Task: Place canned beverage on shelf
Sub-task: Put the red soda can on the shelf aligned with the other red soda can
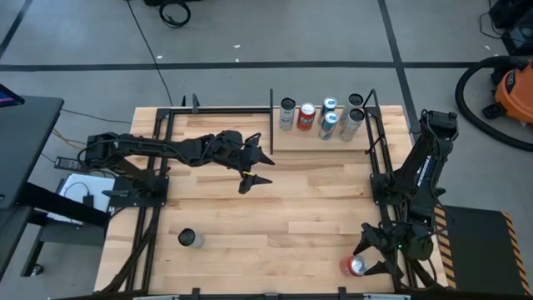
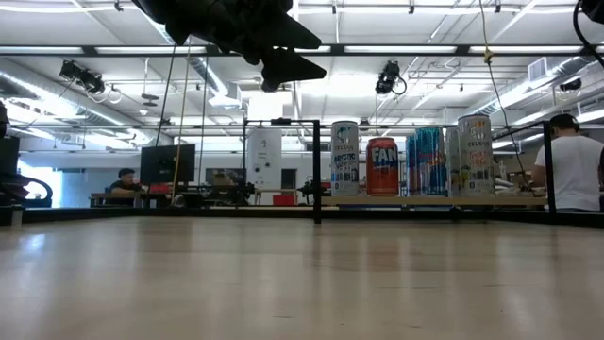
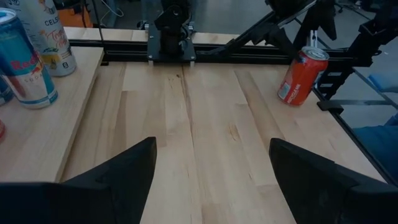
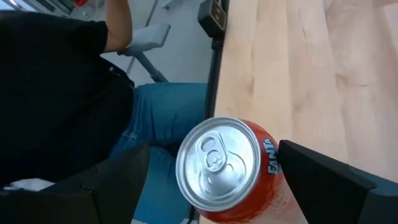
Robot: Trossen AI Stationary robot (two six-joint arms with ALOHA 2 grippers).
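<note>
**A:** Right gripper sits at the lower right of the overhead frame, fingers spread wide, holding nothing. Just inside it, at the near right corner of the tabletop, is the orange Fanta can.

**B:** Upright?

**A:** Upright, long axis vertical. The right wrist view looks down on its lid, and the Fanta can lies between the two dark fingers. I can't tell whether either finger touches it; to me it reads as lined up, not gripped.

**B:** And the left arm?

**A:** Left gripper hangs over the middle of the tabletop, upper centre of the overhead frame, fingers partly apart and empty. It's well away from that can, so the right arm is clearly the nearer one.

**B:** Where does the can have to go?

**A:** To the shelf, the pale panel at the upper centre-right, already carrying six cans. From the right gripper that's straight up the frame and slightly left, the whole depth of the tabletop away. A silver can also stands at lower left, apart from both arms.
</note>
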